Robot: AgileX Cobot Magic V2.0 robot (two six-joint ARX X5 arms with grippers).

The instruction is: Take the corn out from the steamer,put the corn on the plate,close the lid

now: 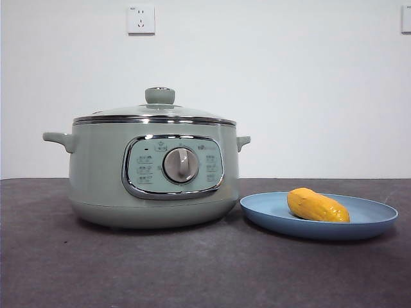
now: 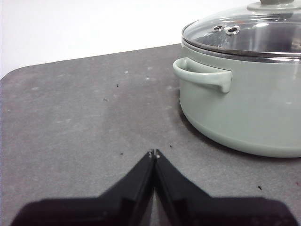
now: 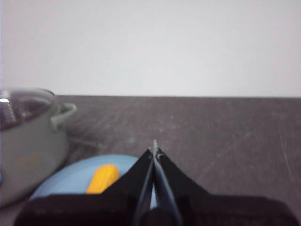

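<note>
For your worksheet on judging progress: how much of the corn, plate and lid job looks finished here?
All of it looks done. The corn lies on the plate, and the lid sits on the steamer. Nothing is in hand: the left hand and right hand are shut, holding nothing. No step seems left.

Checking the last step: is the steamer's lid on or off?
On. The lid sits level on the steamer, its steel rim meeting the pot's top all around.
</note>
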